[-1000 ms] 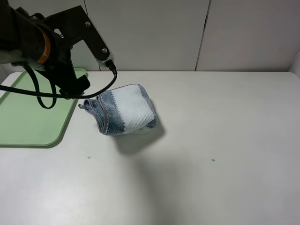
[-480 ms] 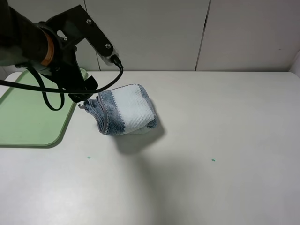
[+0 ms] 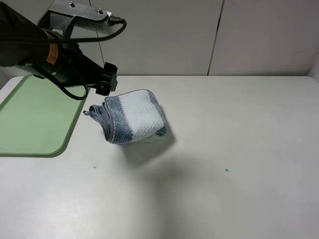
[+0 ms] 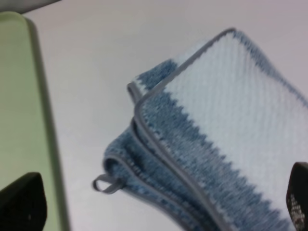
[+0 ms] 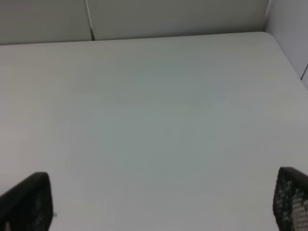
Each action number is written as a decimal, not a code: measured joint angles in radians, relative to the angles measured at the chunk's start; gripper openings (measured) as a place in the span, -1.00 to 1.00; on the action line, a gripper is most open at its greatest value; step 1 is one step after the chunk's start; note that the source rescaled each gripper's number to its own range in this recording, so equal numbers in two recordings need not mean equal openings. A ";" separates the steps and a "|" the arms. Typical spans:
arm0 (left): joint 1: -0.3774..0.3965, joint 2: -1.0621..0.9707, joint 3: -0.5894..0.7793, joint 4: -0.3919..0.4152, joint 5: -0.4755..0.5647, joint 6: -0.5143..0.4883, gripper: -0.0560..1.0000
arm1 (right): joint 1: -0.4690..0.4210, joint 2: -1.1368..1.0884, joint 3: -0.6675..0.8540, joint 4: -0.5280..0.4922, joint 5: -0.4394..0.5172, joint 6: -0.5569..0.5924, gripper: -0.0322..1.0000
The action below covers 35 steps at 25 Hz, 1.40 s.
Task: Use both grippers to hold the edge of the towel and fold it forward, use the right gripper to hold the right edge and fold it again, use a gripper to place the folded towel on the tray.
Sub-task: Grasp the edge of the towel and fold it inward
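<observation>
The towel (image 3: 133, 117) lies folded into a small bundle on the white table, just right of the tray (image 3: 30, 119). The pale green tray holds nothing. My left gripper (image 3: 106, 83) hovers above the towel's far left corner, apart from it. In the left wrist view its fingertips (image 4: 21, 207) stand wide apart, the left gripper (image 4: 159, 207) open over the towel (image 4: 226, 130), whose grey loop (image 4: 107, 184) points toward the tray (image 4: 19, 96). The right gripper (image 5: 159, 202) is open over bare table and does not show in the exterior view.
Two small teal marks (image 3: 94, 167) (image 3: 227, 170) dot the table in front of the towel. A panelled wall (image 3: 214, 35) stands behind the table's far edge. The left arm's black cable (image 3: 75, 94) hangs over the tray's corner.
The left arm has swung round, bringing its gripper from beside the tray's corner to above the towel's left end. The towel has not moved.
</observation>
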<state>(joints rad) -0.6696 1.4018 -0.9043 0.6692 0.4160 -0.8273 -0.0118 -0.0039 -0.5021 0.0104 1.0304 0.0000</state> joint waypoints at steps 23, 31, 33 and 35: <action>0.143 0.184 0.107 -0.409 -0.314 0.184 0.99 | 0.000 0.000 0.000 0.002 0.000 0.000 1.00; 0.191 0.208 0.212 -0.444 -0.478 0.200 0.98 | 0.000 0.000 0.000 0.003 0.000 0.000 1.00; 0.192 0.249 0.221 -0.455 -0.520 0.204 0.98 | 0.000 0.000 0.000 0.003 0.000 0.000 1.00; 0.192 0.293 0.224 -0.457 -0.560 0.206 0.98 | 0.000 0.000 0.000 0.003 0.000 0.000 1.00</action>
<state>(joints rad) -0.4775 1.6952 -0.6798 0.2126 -0.1440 -0.6212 -0.0118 -0.0039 -0.5021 0.0130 1.0304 0.0000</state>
